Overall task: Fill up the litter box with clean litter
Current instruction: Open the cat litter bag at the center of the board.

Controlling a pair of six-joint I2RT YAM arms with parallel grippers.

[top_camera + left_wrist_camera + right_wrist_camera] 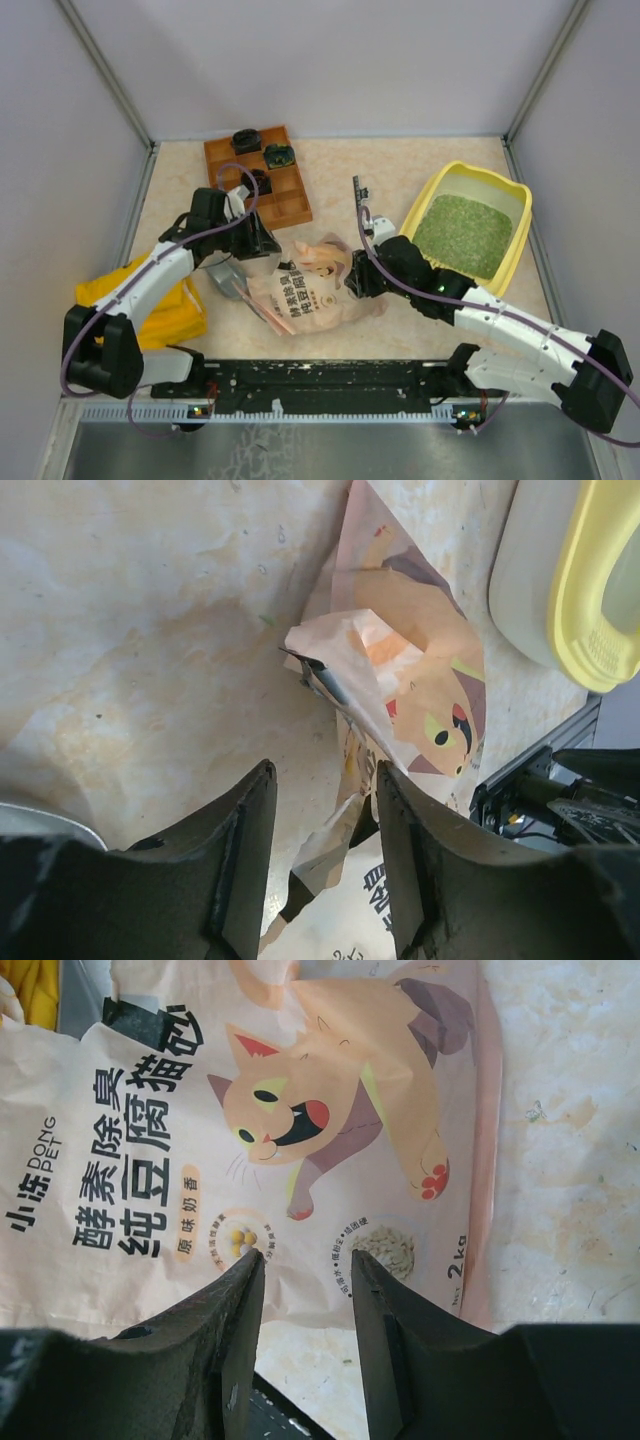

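The yellow litter box [478,169] stands at the right of the table, with green clean litter [462,235] spread inside it; its rim [588,590] also shows in the left wrist view. A pink cat-printed pouch [310,285] lies flat between the arms. My left gripper [262,250] hovers at the pouch's left end, open, and the torn pouch top [400,670] lies loose under and ahead of its fingers. My right gripper [352,280] is open over the pouch's right edge [300,1110], holding nothing.
A grey scoop [228,280] lies just left of the pouch. A yellow cloth bag [165,310] sits at the near left. A brown wooden compartment tray [258,180] with small dark items stands at the back left. The black rail [330,385] runs along the near edge.
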